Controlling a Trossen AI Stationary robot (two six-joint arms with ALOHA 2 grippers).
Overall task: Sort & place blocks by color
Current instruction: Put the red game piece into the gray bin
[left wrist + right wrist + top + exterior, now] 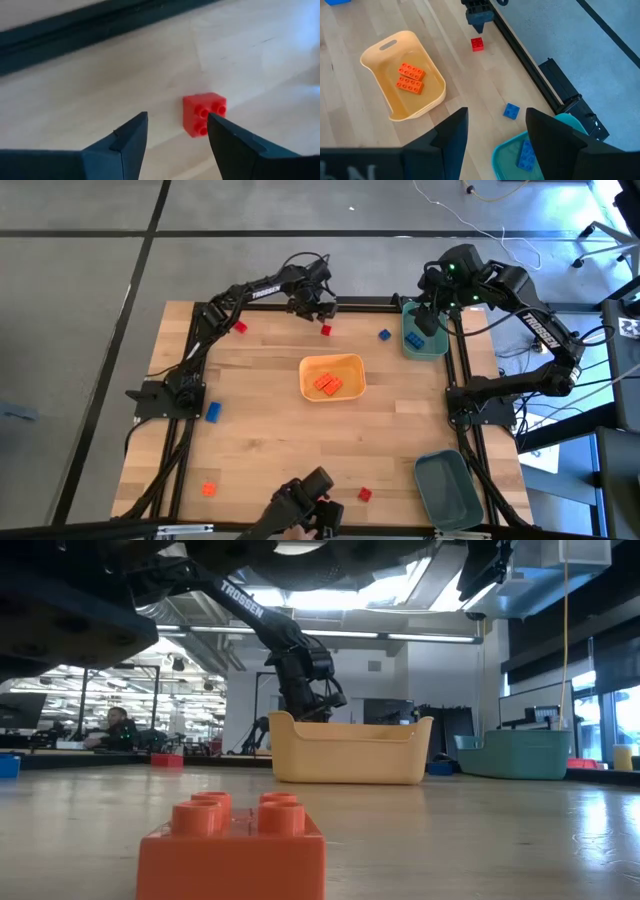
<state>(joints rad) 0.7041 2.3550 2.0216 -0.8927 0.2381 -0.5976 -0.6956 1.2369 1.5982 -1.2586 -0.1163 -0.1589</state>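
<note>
We have a small red block [326,330] lying on the bare wood near the top edge of the high view, a little left of centre, and in the left wrist view the same brick [204,113] sits just beside one finger [235,145] instead of midway in the gap. That offset is our main worry: with the left gripper [318,308] half open and holding nothing, a descent from here could land that finger on the studs or nudge the brick toward the black frame rail [370,302] close behind it.

Other blocks are scattered: a red one [240,327] at upper left, blue ones at [385,335] and [212,411], an orange one [208,489] and a red one [365,494] along the bottom. Two orange bricks [327,385] already lie in the yellow-orange tray [352,362], and a blue one [412,337] in the teal bin [440,350] at upper right.

Our right gripper [427,320] hangs over that bin, fingers apart and empty. A second teal bin [448,490] waits at lower right; carrying red there means crossing the table past the tray, where a loose pinch could drop it.
</note>
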